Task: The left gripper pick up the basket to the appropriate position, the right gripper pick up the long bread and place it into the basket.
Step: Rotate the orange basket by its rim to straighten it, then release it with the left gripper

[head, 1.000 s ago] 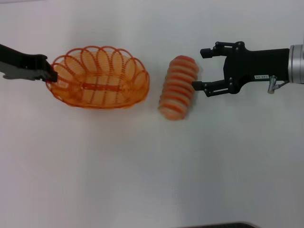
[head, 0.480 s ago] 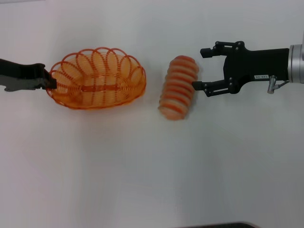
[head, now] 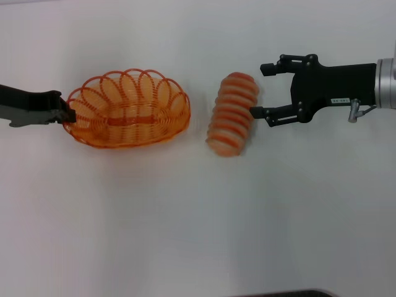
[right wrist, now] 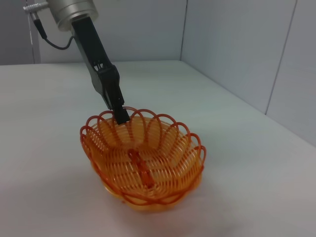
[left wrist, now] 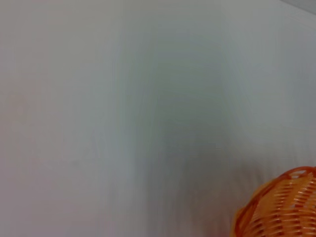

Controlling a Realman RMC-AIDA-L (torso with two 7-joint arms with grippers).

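The relation that matters is between the right gripper (head: 260,90) and the long bread (head: 232,114). The loaf lies on the table (head: 198,223) just beside the gripper, on its basket-facing side, with its long axis running crosswise to the gripper's reach — so the two spread fingers line up along the loaf's length rather than across its width. The jaws stand wide apart; the nearer fingertip looks to be touching or all but touching the loaf's flank, and the farther one sits just off its far end. The right arm is clearly the nearer one to the loaf, so a turn to span the loaf's width and a move down over it, then a closing of the fingers, seems to be what the pickup calls for.

The basket (head: 129,109) sits well clear of the loaf, on the side away from the right gripper, its long axis pointing toward the loaf. The left gripper (head: 64,112) is clamped on the basket's outer end rim — the right wrist view shows its tips pinching the scalloped wire there.

Compared with a second ago, the basket has come down a little and turned slightly, carried by the left gripper; the loaf and right gripper are unchanged.
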